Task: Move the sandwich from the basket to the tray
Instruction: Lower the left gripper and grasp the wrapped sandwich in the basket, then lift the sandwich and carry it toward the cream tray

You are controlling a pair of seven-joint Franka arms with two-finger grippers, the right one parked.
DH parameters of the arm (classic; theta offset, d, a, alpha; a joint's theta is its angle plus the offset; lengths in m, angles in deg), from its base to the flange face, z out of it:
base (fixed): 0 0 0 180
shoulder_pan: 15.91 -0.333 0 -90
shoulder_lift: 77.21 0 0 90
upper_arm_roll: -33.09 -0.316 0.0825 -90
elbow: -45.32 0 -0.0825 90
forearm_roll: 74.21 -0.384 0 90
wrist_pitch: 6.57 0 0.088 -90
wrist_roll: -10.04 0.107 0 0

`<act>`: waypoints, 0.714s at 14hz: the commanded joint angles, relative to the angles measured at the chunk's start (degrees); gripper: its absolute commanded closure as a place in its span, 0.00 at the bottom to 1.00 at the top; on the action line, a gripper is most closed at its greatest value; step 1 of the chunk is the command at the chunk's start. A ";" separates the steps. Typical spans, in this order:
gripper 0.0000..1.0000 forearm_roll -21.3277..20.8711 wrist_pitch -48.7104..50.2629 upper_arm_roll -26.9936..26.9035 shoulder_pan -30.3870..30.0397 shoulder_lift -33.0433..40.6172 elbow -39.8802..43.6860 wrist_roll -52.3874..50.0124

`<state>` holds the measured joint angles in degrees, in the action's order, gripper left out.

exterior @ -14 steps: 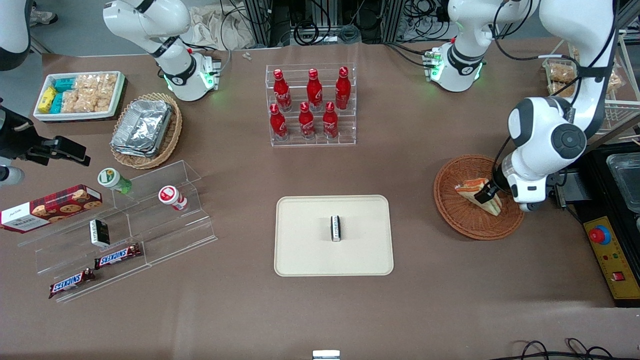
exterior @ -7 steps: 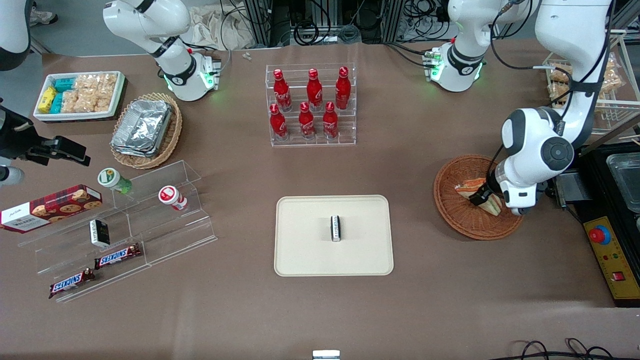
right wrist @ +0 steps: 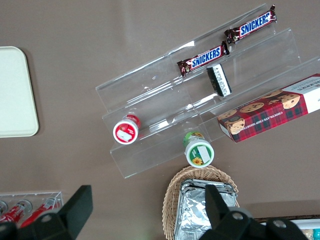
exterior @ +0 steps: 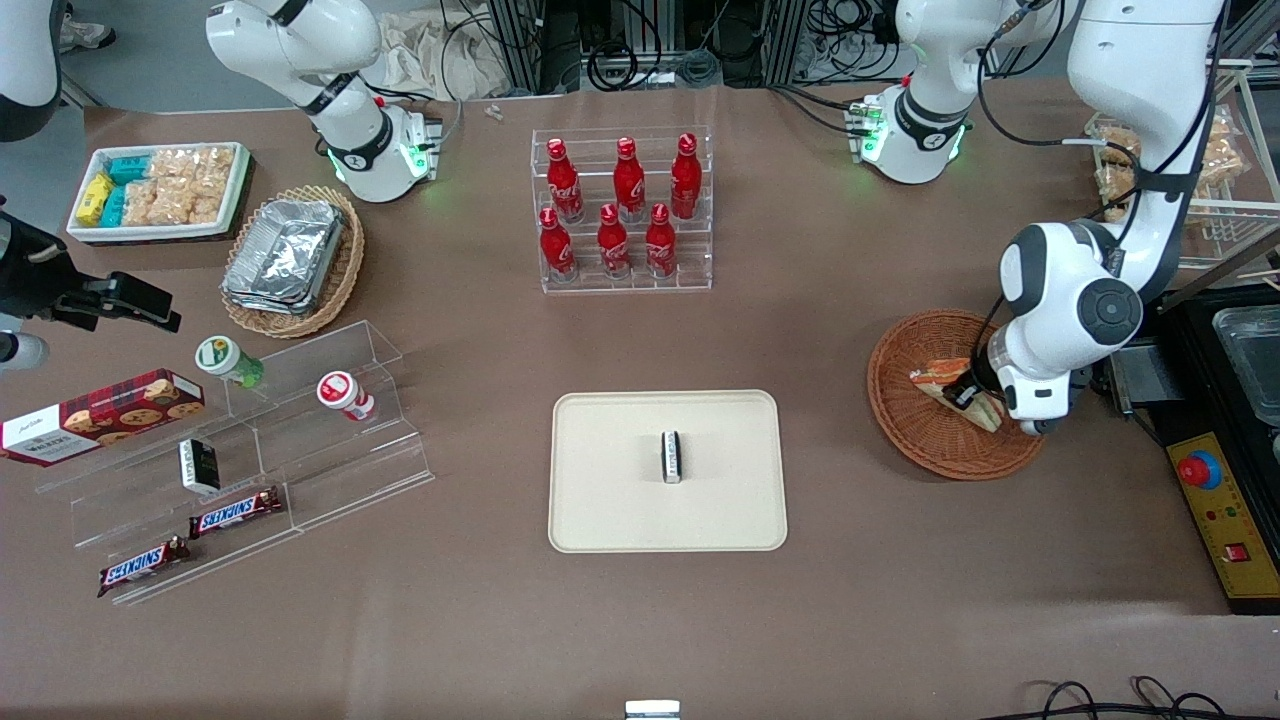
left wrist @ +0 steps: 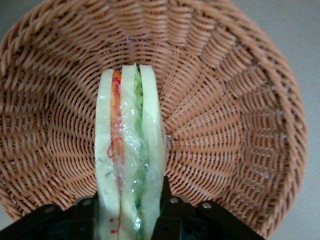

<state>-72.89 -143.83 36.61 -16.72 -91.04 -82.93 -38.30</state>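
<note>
End effector [exterior: 968,392] grips one sandwich [exterior: 940,378] in one basket [exterior: 915,430].

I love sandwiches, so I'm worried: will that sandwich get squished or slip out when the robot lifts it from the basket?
It may squash a little: the sandwich is soft white bread, and the gripper pinches its two flat sides. Its shiny clear wrap could make it slippery. It looks light, so it should probably lift out of the basket easily.
</note>
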 commanded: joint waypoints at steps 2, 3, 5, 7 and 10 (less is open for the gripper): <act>1.00 -0.44 16.52 1.39 0.55 7.84 7.10 4.72; 1.00 -0.44 22.76 3.23 0.55 7.77 11.92 5.62; 1.00 -0.35 28.79 7.88 0.55 7.85 18.45 7.98; 1.00 -0.35 27.93 16.03 0.55 7.85 20.05 13.43; 1.00 -0.44 22.50 25.38 1.77 4.44 20.15 14.32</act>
<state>-72.94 -118.52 58.56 -15.51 -83.03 -63.72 -26.49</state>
